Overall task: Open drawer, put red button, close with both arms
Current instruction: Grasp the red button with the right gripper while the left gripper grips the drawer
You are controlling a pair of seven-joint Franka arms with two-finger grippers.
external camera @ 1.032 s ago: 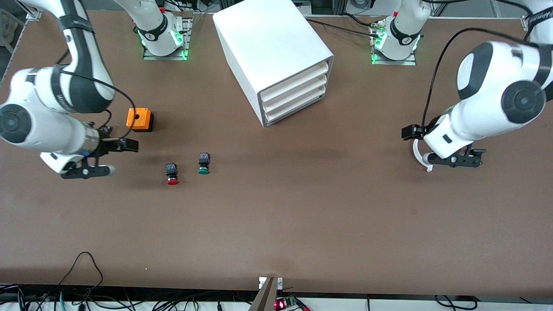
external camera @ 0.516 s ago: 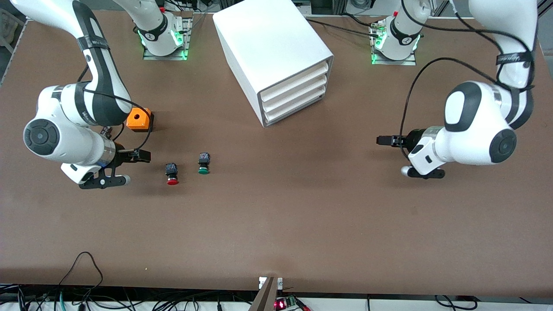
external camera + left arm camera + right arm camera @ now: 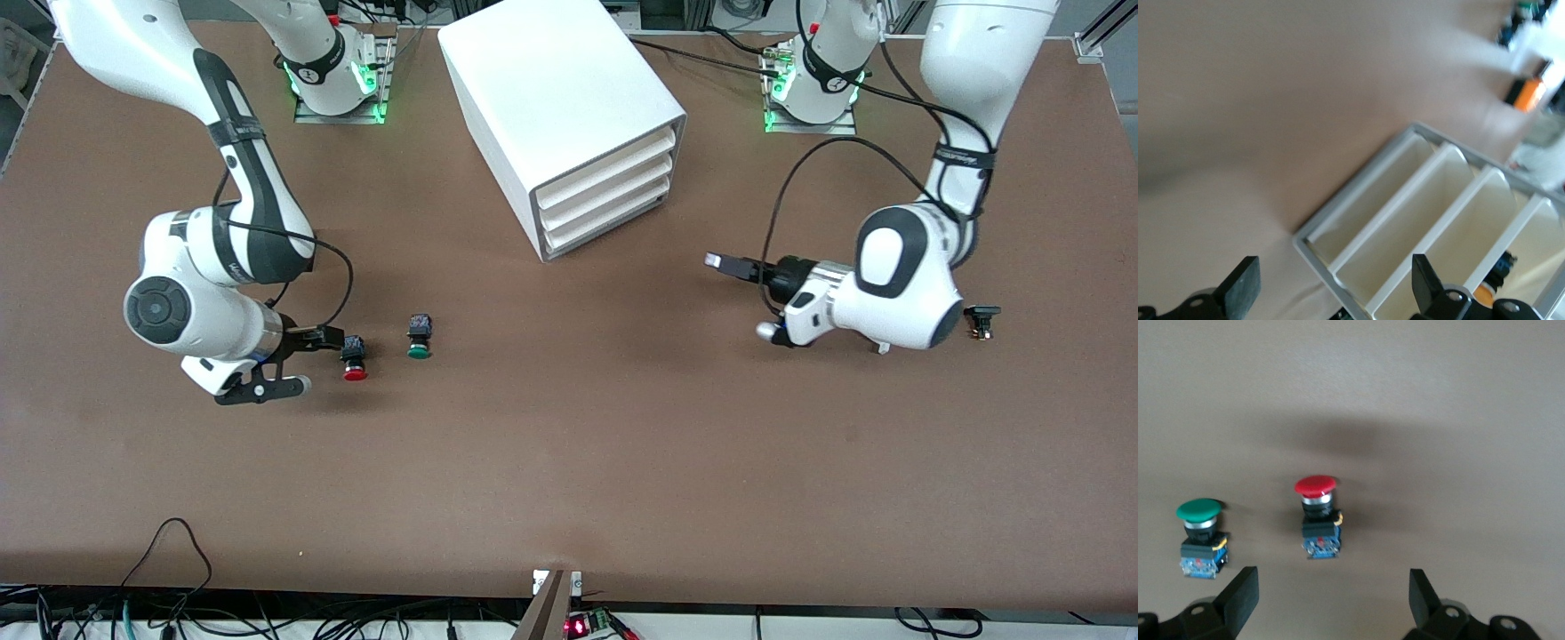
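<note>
Red button [image 3: 355, 372]: lies on its side on the bare table toward the right arm's end, cap toward the front camera, just beside the green button [image 3: 419, 351] and well apart from the cabinet [image 3: 569, 116], whose four drawers [image 3: 605, 197] all sit pushed in. Right gripper [image 3: 302, 364]: fingers spread wide, over the table just beside the button, apparently lined up to take it. Left gripper [image 3: 742, 298]: fingers likewise spread and empty, well above the table and facing the drawer fronts, seemingly moving in for the pull.

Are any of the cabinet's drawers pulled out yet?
No, all shut. In the front view the four drawers sit flush in the cabinet face, none sticking out. The left wrist view shows the same open-fronted drawers.
</note>
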